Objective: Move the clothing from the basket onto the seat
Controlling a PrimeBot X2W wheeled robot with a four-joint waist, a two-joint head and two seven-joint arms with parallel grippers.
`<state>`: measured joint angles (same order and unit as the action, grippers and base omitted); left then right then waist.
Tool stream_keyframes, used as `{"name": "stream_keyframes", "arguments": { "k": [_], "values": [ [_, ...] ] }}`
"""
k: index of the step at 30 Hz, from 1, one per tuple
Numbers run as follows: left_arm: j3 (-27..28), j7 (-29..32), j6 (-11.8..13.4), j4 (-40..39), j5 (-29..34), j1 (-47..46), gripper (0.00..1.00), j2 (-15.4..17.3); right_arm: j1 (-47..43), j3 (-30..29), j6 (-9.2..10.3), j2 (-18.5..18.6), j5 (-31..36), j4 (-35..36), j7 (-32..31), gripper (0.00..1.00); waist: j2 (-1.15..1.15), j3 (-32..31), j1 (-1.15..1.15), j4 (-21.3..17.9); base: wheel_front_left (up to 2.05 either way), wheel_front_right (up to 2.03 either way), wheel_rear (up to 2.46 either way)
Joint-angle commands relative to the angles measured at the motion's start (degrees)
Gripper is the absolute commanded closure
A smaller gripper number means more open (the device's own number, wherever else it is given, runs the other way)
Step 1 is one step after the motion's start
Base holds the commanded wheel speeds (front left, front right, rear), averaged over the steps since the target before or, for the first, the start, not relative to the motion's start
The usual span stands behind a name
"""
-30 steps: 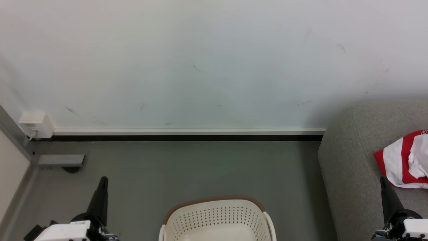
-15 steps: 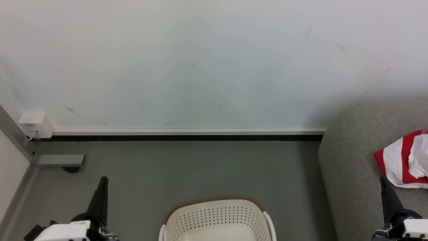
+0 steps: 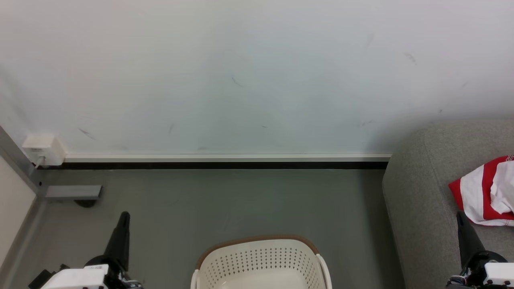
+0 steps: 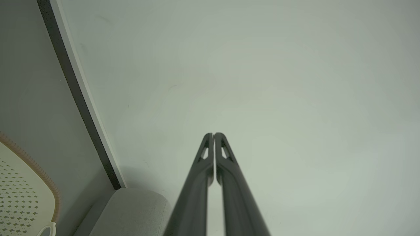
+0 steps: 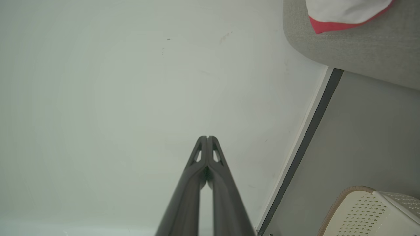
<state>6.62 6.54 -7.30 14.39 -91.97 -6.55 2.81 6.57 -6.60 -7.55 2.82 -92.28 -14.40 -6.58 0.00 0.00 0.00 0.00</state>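
Observation:
Red and white clothing (image 3: 488,192) lies bunched on the grey seat (image 3: 421,192) at the right edge of the head view; the right wrist view has the clothing (image 5: 344,13) on the seat (image 5: 354,55) in its top right. The cream basket (image 3: 261,261) with a brown rim stands on the floor at bottom centre, and what I see of its inside holds no fabric. Left of the basket, my left gripper (image 3: 124,216) points up, shut with nothing in it. My right gripper (image 3: 461,216) is shut and empty too, just below the clothing. Each wrist view has its fingers (image 4: 214,135) (image 5: 207,137) pressed together.
A white wall with a dark skirting line (image 3: 225,164) runs behind the grey floor. A white socket box (image 3: 42,149) and a grey metal foot (image 3: 72,192) sit at the left. Bare floor lies between the basket and the wall.

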Motion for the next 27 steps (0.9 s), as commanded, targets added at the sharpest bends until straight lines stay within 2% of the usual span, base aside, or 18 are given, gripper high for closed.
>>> {"name": "stream_keyframes", "arguments": {
  "k": [1, 27],
  "values": [
    [0.1, 0.3, -0.3, -0.1, -0.6, -0.4, 1.00, 0.1, 0.3, -0.2, 0.12, 0.0, -0.1, -0.1, -0.2, 1.00, 0.00, 0.0, 0.00, 0.0, 0.00, 0.00, 0.00],
    [0.1, 0.3, -0.3, -0.1, -0.6, -0.4, 1.00, 0.1, 0.3, -0.2, 0.12, 0.0, -0.1, -0.1, -0.2, 1.00, 0.00, 0.0, 0.00, 0.0, 0.00, 0.00, 0.00]
  ]
}}
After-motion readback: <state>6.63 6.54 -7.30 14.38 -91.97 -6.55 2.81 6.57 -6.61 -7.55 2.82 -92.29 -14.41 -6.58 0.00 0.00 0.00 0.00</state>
